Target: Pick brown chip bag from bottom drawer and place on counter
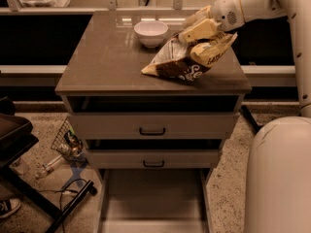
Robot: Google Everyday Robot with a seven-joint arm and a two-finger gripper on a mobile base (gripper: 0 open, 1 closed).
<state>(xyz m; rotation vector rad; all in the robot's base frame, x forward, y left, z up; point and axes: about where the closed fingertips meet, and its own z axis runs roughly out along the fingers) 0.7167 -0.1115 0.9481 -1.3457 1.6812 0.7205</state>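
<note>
- Gripper is seen above the far right part of the counter, reached in from the right on the white arm.
- Its tan fingers are at the upper right end of the brown chip bag; the bag is being released, not pinched.
- Bag is tilted: its right end is raised at the gripper, while its near left corner appears to touch the counter. This is judged to be the set-down posture, with the weight being passed to the surface.
- Bag is placed right of and nearer than the white bowl, apart from it, presumably so that the bowl is not knocked.
- Bottom drawer is pulled out at the near side; no bag is seen on its pale floor.
- Two grey-fronted drawers above it are seen with dark handles.
- Task is judged nearly done: withdrawal is left.
- Risk noted: the crinkly foil could cling to a finger, or the bag could slide toward the right edge.
</note>
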